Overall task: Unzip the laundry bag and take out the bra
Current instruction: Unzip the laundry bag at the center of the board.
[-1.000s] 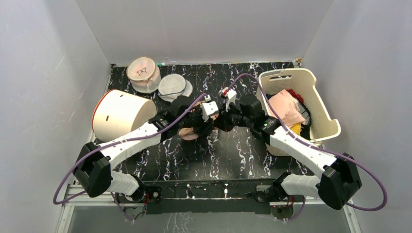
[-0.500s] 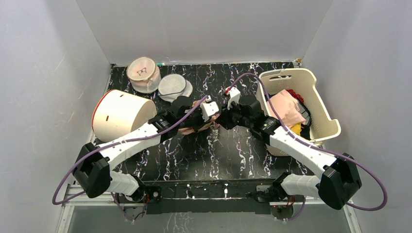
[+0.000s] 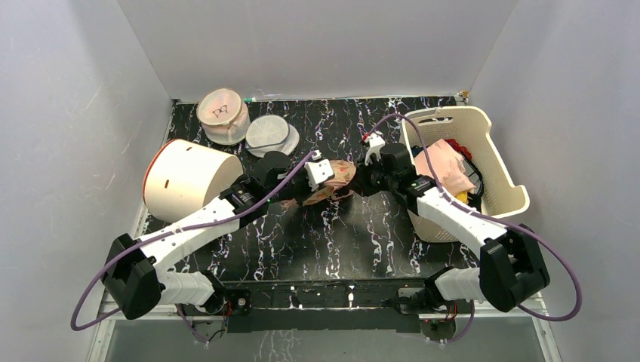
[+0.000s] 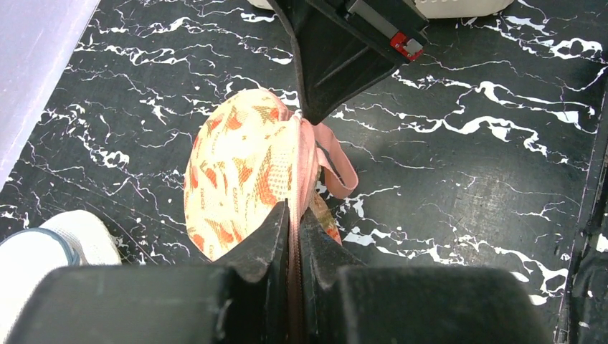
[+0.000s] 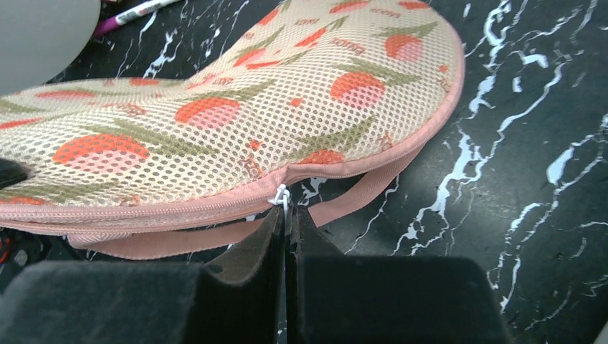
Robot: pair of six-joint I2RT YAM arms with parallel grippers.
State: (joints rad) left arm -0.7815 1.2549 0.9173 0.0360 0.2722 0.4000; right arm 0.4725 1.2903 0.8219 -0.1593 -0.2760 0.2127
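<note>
The laundry bag, peach mesh with red prints and a pink zip edge, hangs stretched between my two grippers over the middle of the table. In the left wrist view my left gripper is shut on the bag's pink zipped seam. My right gripper is shut on the small white zipper pull at the bag's waist. The zip looks closed along the visible seam. A pink strap dangles below. The bra is hidden.
A cream basket of clothes stands at the right. A white drum with an orange rim lies at the left. A round pink mesh pouch and a white mesh pouch sit at the back left.
My left gripper has shut on the bag's seam. My right gripper has shifted right, away from the left one, and the bag now hangs pulled out between them.
</note>
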